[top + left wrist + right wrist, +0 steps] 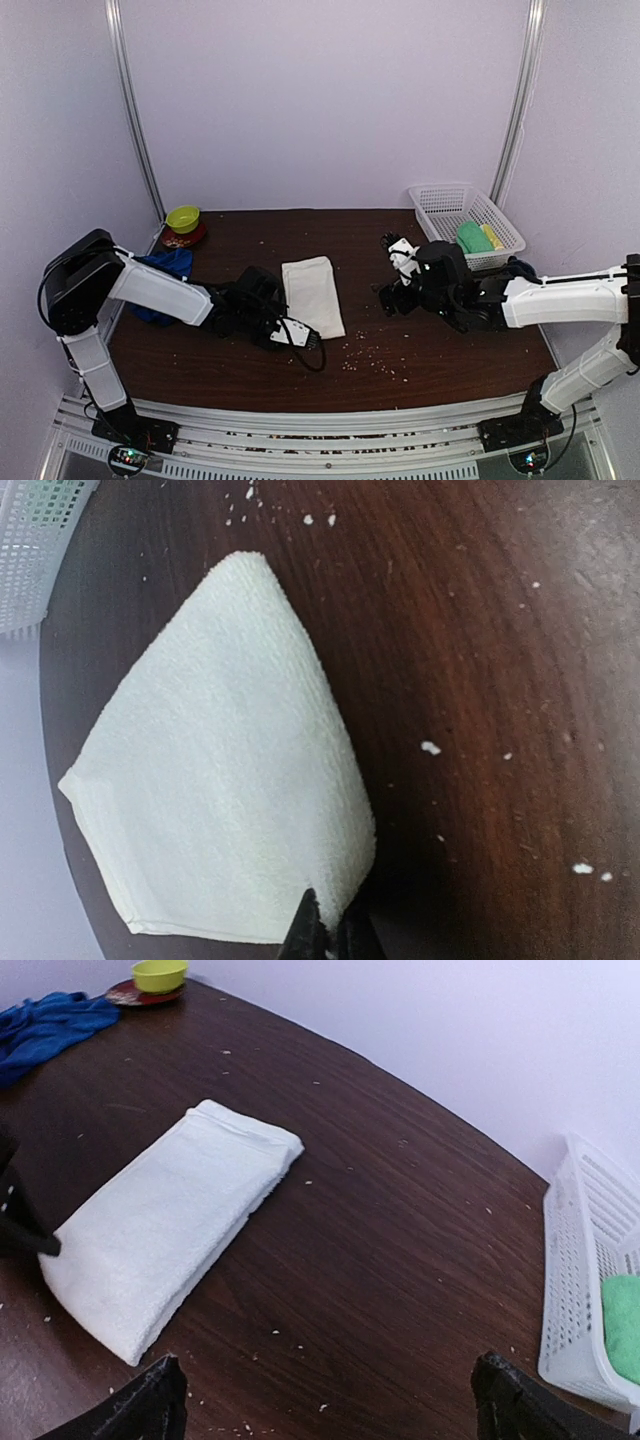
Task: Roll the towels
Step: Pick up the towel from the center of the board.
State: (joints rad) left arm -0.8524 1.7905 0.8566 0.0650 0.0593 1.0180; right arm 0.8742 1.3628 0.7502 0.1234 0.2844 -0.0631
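Left pincer (pixel 288 333), seen from above, sits pressed together on the near corner of the white towel (pixel 312 293), which lies folded flat in the middle of the counter (pixel 450 360). The blue towel (pixel 165 268) is bunched at the left edge, well apart. Right pincer (pixel 395 268) hovers spread, holding nothing.

From the left wrist, the fingertips (pixel 310 932) nip only the very tip of the cloth.

From the right wrist, stacked layers show along the towel's edge. So thin a bite may slip, or lift just the top layer, and the fold would open and the roll start crooked.
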